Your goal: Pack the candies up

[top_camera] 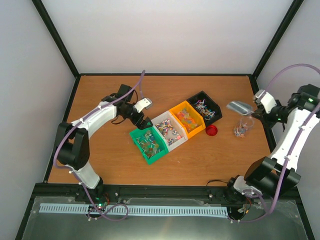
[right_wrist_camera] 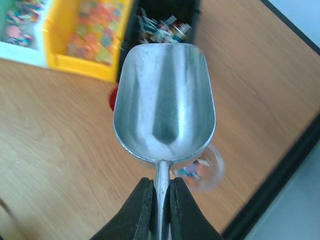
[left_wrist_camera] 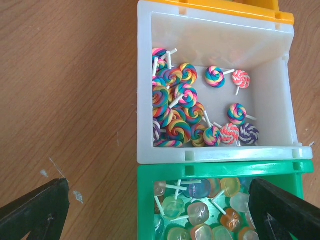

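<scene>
Candies fill four bins in a diagonal row: green [top_camera: 148, 145], white [top_camera: 169, 130], yellow [top_camera: 187, 119] and black [top_camera: 205, 107]. In the left wrist view swirl lollipops [left_wrist_camera: 177, 112] lie in the white bin [left_wrist_camera: 220, 40] and translucent candies [left_wrist_camera: 200, 210] in the green bin [left_wrist_camera: 145, 200]. My left gripper [top_camera: 144, 121] hangs open and empty above the green bin's corner [left_wrist_camera: 158, 205]. My right gripper [top_camera: 259, 112] is shut [right_wrist_camera: 161, 186] on the handle of an empty silver scoop [right_wrist_camera: 165, 100], held above a small clear jar [top_camera: 242, 129] with a few candies inside.
A red round lid [top_camera: 211, 131] lies on the table between the yellow bin and the jar; the scoop partly hides it in the right wrist view [right_wrist_camera: 113, 98]. The table's right edge and black frame [right_wrist_camera: 280, 180] run close to the jar.
</scene>
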Robot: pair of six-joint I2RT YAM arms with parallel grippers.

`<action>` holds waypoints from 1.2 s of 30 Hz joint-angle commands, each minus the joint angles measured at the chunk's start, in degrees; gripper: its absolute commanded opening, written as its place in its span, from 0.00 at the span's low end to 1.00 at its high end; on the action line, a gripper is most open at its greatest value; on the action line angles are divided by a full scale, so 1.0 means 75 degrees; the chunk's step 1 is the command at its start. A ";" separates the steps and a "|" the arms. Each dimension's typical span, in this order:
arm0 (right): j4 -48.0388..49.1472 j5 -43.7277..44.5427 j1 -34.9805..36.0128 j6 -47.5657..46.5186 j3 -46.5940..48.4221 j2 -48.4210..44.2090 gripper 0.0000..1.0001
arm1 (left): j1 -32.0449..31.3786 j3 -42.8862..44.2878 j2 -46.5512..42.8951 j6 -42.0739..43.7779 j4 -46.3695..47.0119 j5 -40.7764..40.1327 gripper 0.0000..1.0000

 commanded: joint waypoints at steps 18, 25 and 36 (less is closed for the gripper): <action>0.4089 -0.1826 0.4232 0.0822 -0.5728 -0.1310 0.03 | 0.0037 0.0527 -0.1006 -0.0324 -0.0333 -0.0036 1.00; 0.7252 -0.2078 0.4503 0.4455 -0.5129 -0.0623 0.03 | 0.0156 0.0563 -0.0936 -0.0352 -0.0239 -0.0079 1.00; 0.6525 0.0381 0.4393 0.5766 -0.0107 0.3304 0.03 | 0.0399 0.0635 -0.0872 -0.0435 -0.0280 -0.0178 1.00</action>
